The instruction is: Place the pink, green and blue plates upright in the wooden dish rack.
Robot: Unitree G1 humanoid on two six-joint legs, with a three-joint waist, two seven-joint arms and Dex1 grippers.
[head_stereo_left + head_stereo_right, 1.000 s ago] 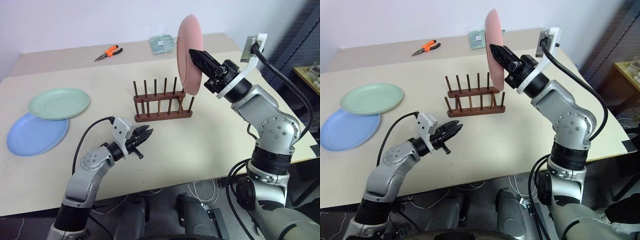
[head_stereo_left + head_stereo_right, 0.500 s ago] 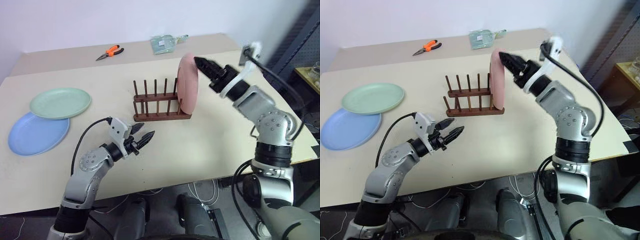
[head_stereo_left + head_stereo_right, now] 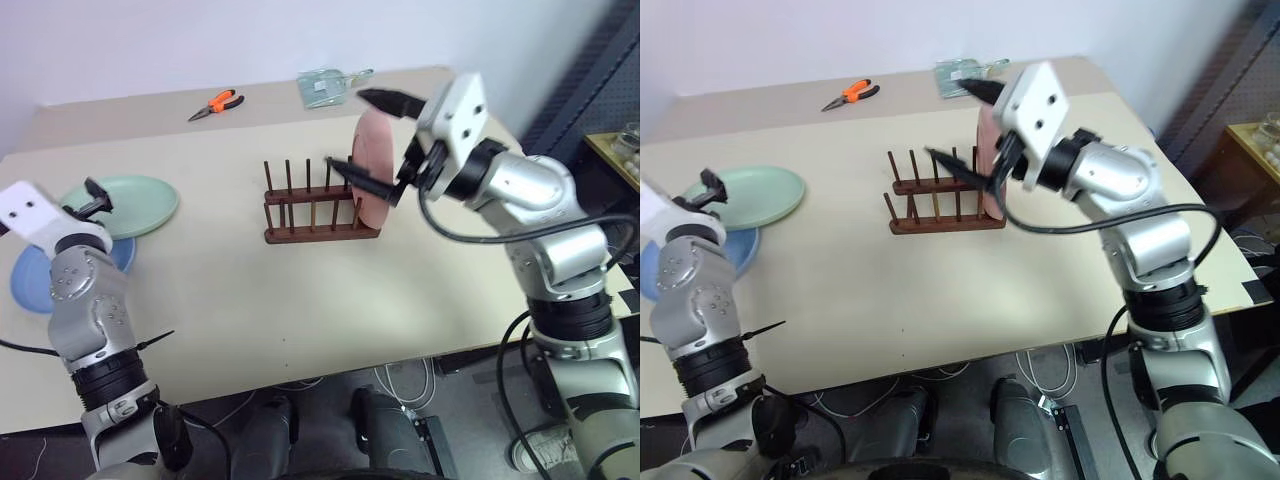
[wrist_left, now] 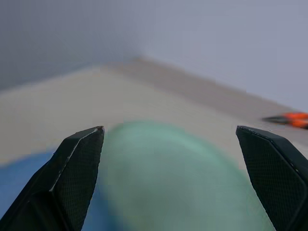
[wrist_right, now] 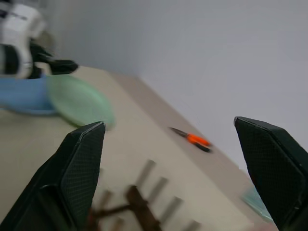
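The pink plate stands upright at the right end of the wooden dish rack, free of any grip. My right gripper hovers open just above the rack, its fingers spread wide and holding nothing. At the table's left the green plate lies flat, overlapping the blue plate, which my left arm partly hides. My left gripper is open and empty, level with the near edge of the green plate, and the blue plate is beside it.
Orange-handled pliers and a pale green packet lie along the table's back edge. Bare tabletop stretches in front of the rack. A dark shelf stands off the table's right side.
My right gripper let go of the pink plate, now standing in the rack, and opened wide. My left arm swung far left to the green plate and opened.
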